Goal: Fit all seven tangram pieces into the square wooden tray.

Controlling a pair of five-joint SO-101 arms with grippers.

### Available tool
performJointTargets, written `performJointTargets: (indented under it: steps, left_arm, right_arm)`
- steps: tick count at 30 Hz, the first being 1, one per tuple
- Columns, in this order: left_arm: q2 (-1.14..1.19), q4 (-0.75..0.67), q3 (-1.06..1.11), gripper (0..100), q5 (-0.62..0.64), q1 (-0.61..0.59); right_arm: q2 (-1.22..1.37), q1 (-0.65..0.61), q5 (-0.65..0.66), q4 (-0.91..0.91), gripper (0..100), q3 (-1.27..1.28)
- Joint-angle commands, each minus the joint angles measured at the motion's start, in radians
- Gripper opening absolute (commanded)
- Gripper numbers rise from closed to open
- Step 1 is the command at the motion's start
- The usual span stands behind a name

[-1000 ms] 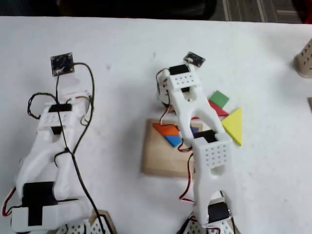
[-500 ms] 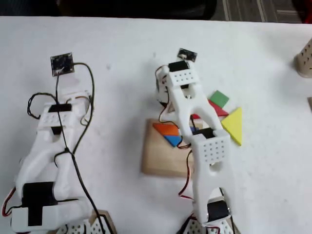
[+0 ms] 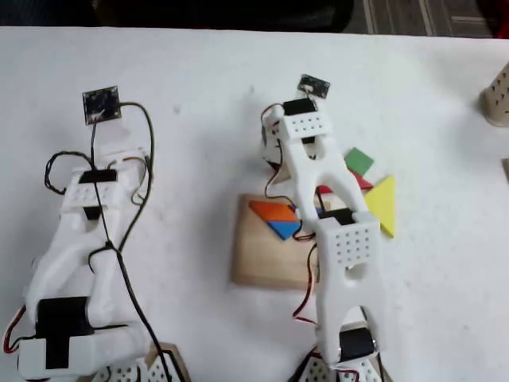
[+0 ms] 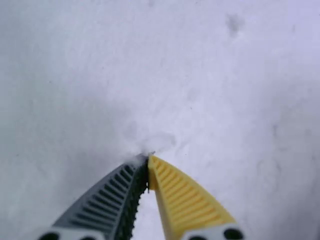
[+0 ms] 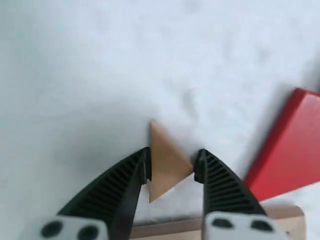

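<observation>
- My right claw [image 5: 172, 159] is pinched on the long edge and opposite corner of the tan triangle [image 5: 167, 165], just outside the tray [image 3: 254, 259].
- I judge that grip could squirt it out or twist it on the lift.
- A careless swing could clip the red piece [image 5: 287, 145] nearby.
- My left claw [image 4: 148, 161] rests closed, empty, on the table [image 4: 200, 75].
</observation>
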Motion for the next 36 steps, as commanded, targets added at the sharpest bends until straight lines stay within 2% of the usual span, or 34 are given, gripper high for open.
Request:
performJointTargets:
  steps: [1,11,16,27,36]
  left_arm:
    - [0.001,0.006,-0.002,3,0.005,-0.015]
    - [0.001,0.006,-0.002,3,0.005,-0.015]
    - [0.001,0.006,-0.002,3,0.005,-0.015]
    - [0.001,0.006,-0.002,3,0.005,-0.015]
    - [0.001,0.006,-0.002,3,0.003,-0.015]
  right_arm:
    - [0.012,0.004,0.018,-0.022,10.4,-0.038]
    - [0.018,0.002,0.018,-0.015,12.2,-0.038]
    - [-0.031,0.005,0.020,-0.005,1.6,-0.038]
    - [-0.137,0.041,0.021,0.107,3.0,-0.038]
    - [-0.239,0.035,0.256,0.363,1.7,-0.021]
